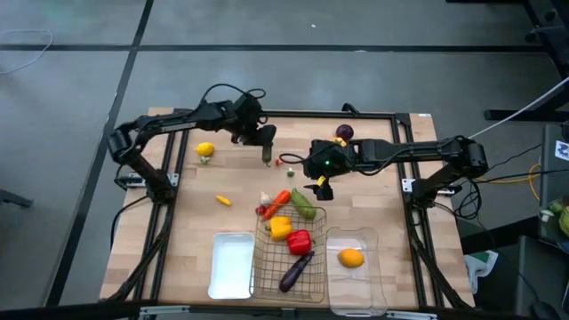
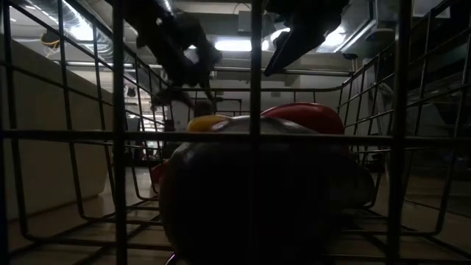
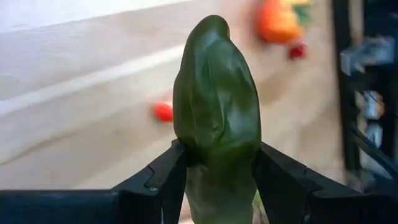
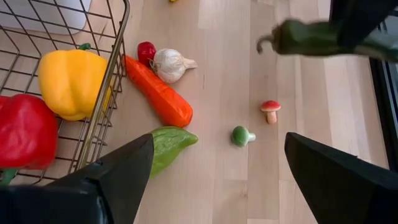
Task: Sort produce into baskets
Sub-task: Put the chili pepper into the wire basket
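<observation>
The left gripper (image 3: 217,180) clamped a green pepper (image 3: 216,112) beyond the wire basket (image 1: 289,258). The right gripper (image 4: 217,168) hovered nearer that basket, fingers spread wide and empty.

No text, label, brand, number or sign can be read in any of the views. The toy produce, the three containers and the wooden surface (image 1: 240,169) carry no legible marking. Small pale patches at the far right edge of the high view are too small to make out.
</observation>
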Action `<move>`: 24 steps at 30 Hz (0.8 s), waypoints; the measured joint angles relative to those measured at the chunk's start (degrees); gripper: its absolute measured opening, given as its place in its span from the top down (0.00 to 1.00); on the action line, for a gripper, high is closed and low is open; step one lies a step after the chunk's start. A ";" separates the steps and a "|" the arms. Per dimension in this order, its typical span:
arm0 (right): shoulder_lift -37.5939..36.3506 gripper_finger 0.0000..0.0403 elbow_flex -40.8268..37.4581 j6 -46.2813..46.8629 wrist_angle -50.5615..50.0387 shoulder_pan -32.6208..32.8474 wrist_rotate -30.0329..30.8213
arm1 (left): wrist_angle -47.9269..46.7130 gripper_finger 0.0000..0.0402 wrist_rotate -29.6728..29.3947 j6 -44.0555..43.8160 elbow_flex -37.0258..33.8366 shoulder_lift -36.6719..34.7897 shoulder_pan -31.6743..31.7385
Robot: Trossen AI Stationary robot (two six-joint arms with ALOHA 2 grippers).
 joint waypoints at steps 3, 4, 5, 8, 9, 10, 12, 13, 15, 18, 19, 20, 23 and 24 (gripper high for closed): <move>0.00 0.11 0.00 0.00 0.02 0.00 0.00 | -0.07 0.59 -0.07 0.87 0.02 -3.04 -3.70; 0.00 0.11 0.00 0.00 0.03 0.00 0.00 | -0.17 0.59 -0.39 0.88 0.02 -3.83 -5.29; 0.00 0.11 0.00 0.00 0.02 0.00 0.00 | -0.09 0.59 -0.74 0.91 0.02 -4.41 -6.97; 0.00 0.11 0.00 0.00 0.02 0.00 0.00 | -0.15 0.59 -2.37 0.93 0.02 -5.50 -12.79; 0.00 0.11 0.00 0.00 0.04 0.00 0.00 | -0.11 0.59 -3.30 0.93 0.02 -5.54 -14.94; 0.00 0.11 0.00 0.00 0.04 0.00 0.00 | -0.15 0.59 -4.10 0.90 0.02 -5.54 -17.04; 0.00 0.11 0.00 0.00 0.04 0.00 0.01 | -0.11 0.59 -6.09 0.22 -0.04 -5.52 -21.40; 0.00 0.11 0.00 0.00 0.04 0.00 0.02 | 0.33 0.59 -7.33 -0.62 -0.25 -5.52 -23.41; 0.00 0.11 0.00 0.00 0.04 0.00 0.02 | 0.00 0.59 -9.73 -2.58 -0.42 -5.52 -27.20; 0.00 0.11 0.00 0.00 0.11 0.00 0.02 | 0.36 0.59 -13.01 -5.46 -0.48 -5.50 -31.86; 0.00 0.11 0.00 0.00 0.11 0.00 0.02 | 0.55 0.59 -13.89 -6.14 -0.48 -5.50 -33.23; 0.00 0.11 0.00 0.00 0.13 0.00 0.02 | 0.50 0.59 -14.73 -6.67 -0.48 -5.50 -34.51; 0.00 0.11 0.00 0.00 0.22 0.00 0.02 | 0.44 0.59 -17.19 -7.84 -0.48 -5.48 -37.93; 0.00 0.11 0.00 0.00 0.22 0.00 0.02 | 0.46 0.59 -18.10 -8.37 -0.48 -5.48 -38.89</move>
